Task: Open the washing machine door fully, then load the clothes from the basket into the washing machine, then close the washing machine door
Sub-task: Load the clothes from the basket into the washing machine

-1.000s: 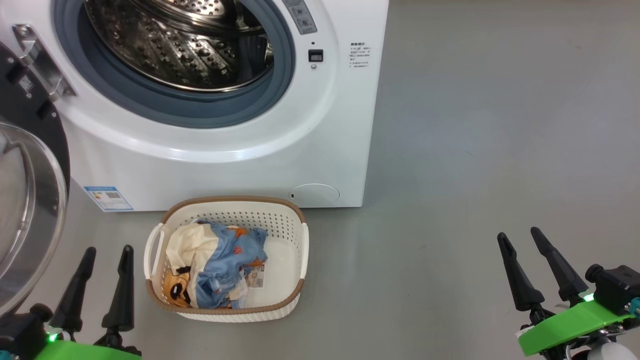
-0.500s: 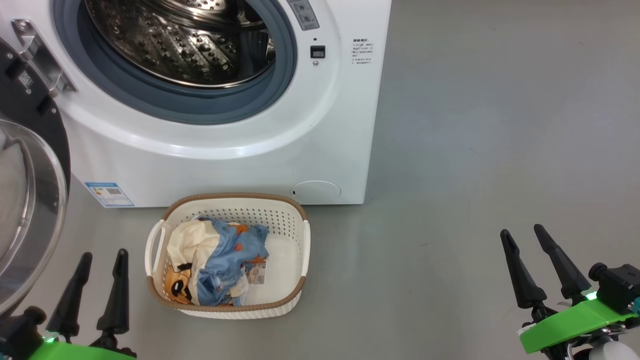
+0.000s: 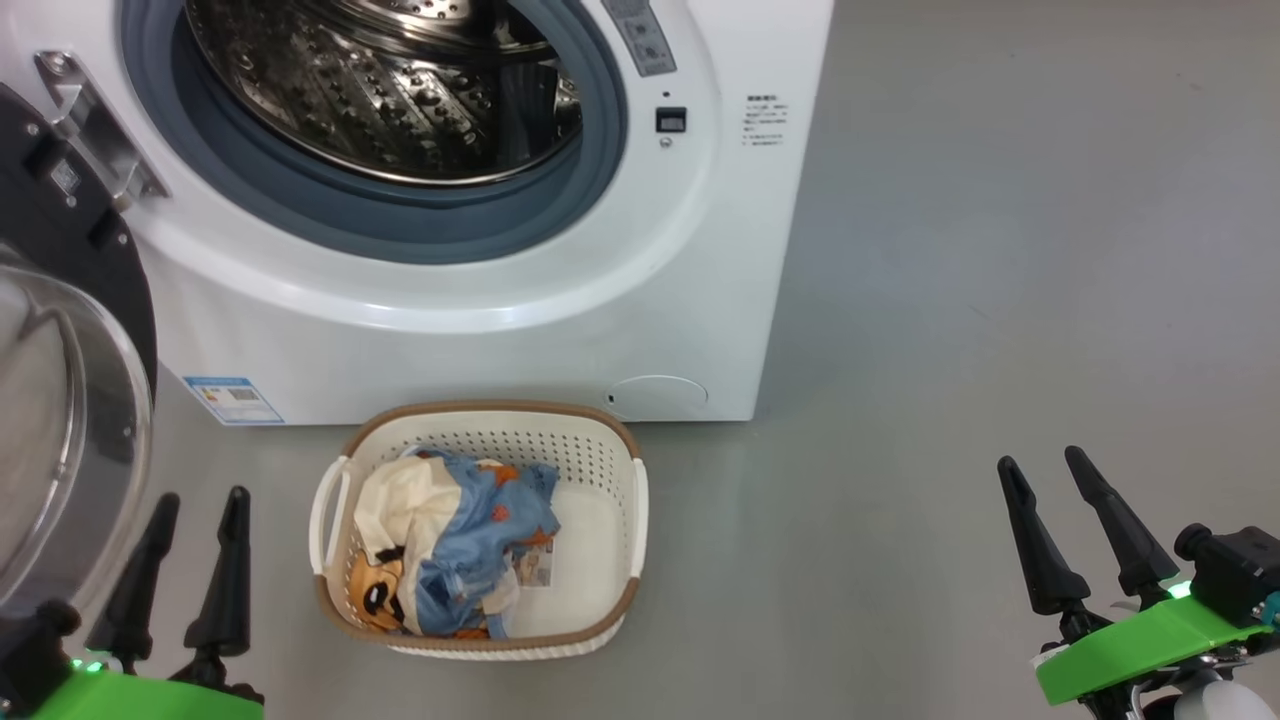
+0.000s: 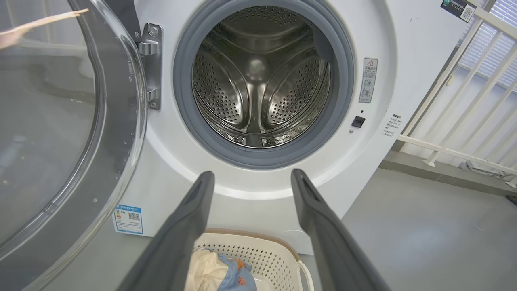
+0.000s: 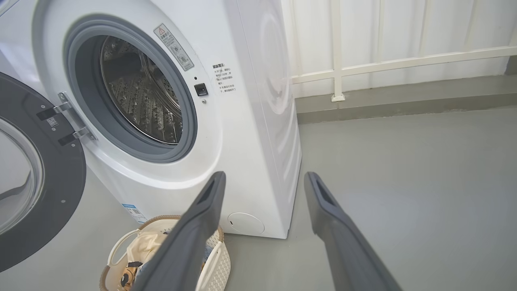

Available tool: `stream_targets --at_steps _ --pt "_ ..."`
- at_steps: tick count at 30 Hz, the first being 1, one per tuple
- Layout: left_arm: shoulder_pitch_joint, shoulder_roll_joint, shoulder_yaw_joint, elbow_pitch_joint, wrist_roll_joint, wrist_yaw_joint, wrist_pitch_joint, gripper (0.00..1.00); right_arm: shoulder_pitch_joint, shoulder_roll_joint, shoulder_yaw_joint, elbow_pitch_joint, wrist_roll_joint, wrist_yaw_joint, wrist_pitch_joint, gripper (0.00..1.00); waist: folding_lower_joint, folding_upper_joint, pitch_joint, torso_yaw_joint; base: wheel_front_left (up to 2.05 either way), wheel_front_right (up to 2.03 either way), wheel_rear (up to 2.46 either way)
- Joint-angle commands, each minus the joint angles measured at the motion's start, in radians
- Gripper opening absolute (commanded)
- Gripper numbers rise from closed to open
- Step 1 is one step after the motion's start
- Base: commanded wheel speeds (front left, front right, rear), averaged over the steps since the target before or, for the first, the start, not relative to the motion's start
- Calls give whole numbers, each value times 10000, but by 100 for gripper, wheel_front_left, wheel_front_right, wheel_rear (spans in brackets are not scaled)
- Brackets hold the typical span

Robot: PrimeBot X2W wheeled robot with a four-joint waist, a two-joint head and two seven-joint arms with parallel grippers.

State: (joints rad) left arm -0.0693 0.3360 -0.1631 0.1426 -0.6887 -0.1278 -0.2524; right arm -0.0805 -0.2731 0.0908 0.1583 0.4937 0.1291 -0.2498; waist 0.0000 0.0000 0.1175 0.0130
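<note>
Smooth matte grey floor (image 3: 1000, 250), evenly lit. White barred railing (image 5: 398, 60) on low grey kerb (image 5: 404, 99) behind. Beyond it, possibly slatted window blind (image 4: 499, 16); blurry.

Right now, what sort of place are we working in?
Probably a home laundry corner or balcony: a white front-loading washing machine with its door swung open, a basket of clothes on the bare grey floor, and a white railing behind.

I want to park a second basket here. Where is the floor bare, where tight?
Bare floor lies right of the washing machine and the basket, out to the right gripper. Tight at left: the open washing machine door and the left gripper crowd the strip beside the basket.
</note>
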Motion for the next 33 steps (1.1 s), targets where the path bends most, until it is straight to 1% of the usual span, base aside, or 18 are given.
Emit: stream_targets --at_steps 1,8,15,22,29,33 --pt "-462 367 359 -197 -76 -29 -93 100 -151 -76 232 -264 -136 16 -120 100 0 0 25 -2 73 -187 113" --pt "-563 419 274 -224 3 -29 -93 100 -196 -25 247 -274 -164 16 -120 100 0 0 115 12 81 -183 102" --pt "-653 401 243 -192 112 -29 -93 100 -257 37 265 -274 -181 16 -120 100 0 0 144 48 89 -137 49" --pt "-644 313 248 -274 435 -29 -93 100 -249 79 300 -261 -177 16 -120 100 0 0 133 103 35 -35 0" --pt "-541 198 84 -226 386 -29 -93 100 -230 58 331 -247 -150 16 -120 100 0 0 123 130 0 0 0" --pt "-488 20 31 -1 328 -29 -93 100 -248 94 393 -245 -129 16 -120 100 0 0 136 127 0 0 0"
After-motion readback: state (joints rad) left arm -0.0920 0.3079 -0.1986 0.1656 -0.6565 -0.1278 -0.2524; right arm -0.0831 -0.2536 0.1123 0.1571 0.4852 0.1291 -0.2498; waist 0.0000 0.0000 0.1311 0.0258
